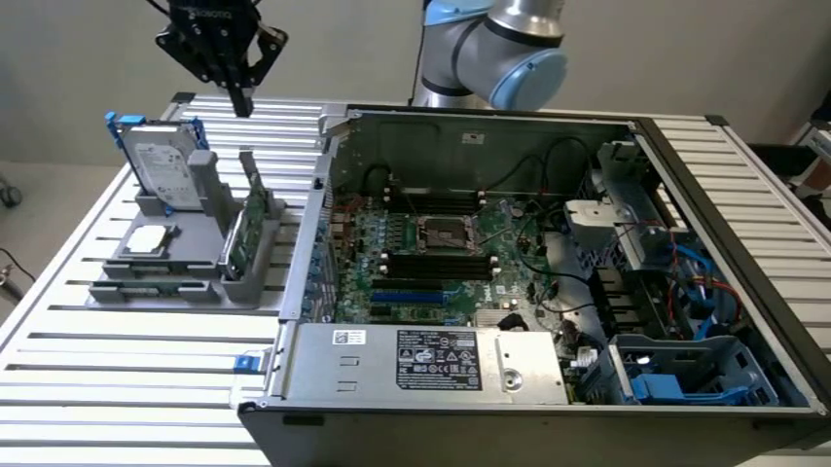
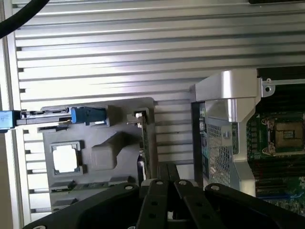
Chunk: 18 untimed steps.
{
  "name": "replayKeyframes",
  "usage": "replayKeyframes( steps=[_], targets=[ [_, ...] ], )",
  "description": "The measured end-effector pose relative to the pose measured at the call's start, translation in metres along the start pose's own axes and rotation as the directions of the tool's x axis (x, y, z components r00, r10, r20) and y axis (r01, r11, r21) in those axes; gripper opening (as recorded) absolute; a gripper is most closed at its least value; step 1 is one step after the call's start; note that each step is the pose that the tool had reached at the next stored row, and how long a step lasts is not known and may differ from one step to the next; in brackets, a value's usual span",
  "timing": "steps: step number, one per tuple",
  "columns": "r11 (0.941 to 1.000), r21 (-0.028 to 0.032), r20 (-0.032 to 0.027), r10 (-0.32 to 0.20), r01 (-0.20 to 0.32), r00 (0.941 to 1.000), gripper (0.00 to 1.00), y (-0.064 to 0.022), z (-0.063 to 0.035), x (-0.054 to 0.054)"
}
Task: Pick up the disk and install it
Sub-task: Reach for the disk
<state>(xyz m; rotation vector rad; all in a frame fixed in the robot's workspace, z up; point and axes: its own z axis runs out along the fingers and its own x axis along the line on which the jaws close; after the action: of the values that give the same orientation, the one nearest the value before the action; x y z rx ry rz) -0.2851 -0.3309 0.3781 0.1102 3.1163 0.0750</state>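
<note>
You have 1 end effector, fingers closed together, gripping nothing, hanging above the slatted surface. Near it: 1 disk, upright in the grey holder. Open computer case towards the exterior view's right.
</note>
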Motion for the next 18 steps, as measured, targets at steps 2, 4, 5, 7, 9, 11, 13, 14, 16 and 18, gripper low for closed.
replayKeyframes(
  steps=[2, 4, 5, 7, 9, 11, 13, 14, 16, 18],
  targets=[
    [1.0, 0.0001, -0.0002, 0.0, 0.0, 1.0, 0.11, 0.0026, 0.0024, 0.009],
    [1.0, 0.0001, -0.0002, 0.0, 0.0, 1.0, 0.11, 0.0049, 0.0043, 0.018],
    [1.0, 0.0001, -0.0001, 0.0, 0.0, 1.0, 0.11, 0.0061, 0.0051, 0.023],
    [1.0, 0.0, 0.0, 0.0, 0.0, 1.0, 0.11, 0.0088, 0.0067, 0.033],
    [1.0, 0.0001, -0.0001, 0.0, 0.0, 1.0, 0.11, 0.0117, 0.0081, 0.042],
    [1.0, 0.0001, -0.0001, 0.0, 0.0, 1.0, 0.11, 0.0151, 0.0096, 0.052],
    [1.0, 0.0001, -0.0002, 0.0, 0.0, 1.0, 0.11, 0.0182, 0.0108, 0.061],
    [1.0, 0.0001, -0.0001, 0.0, 0.0, 1.0, 0.11, 0.0196, 0.0115, 0.065],
    [1.0, 0.0, -0.0001, 0.0, 0.0, 1.0, 0.11, 0.0227, 0.0128, 0.075],
    [1.0, 0.0001, -0.0001, 0.0, 0.0, 1.0, 0.11, 0.0257, 0.0138, 0.084]
  ],
)
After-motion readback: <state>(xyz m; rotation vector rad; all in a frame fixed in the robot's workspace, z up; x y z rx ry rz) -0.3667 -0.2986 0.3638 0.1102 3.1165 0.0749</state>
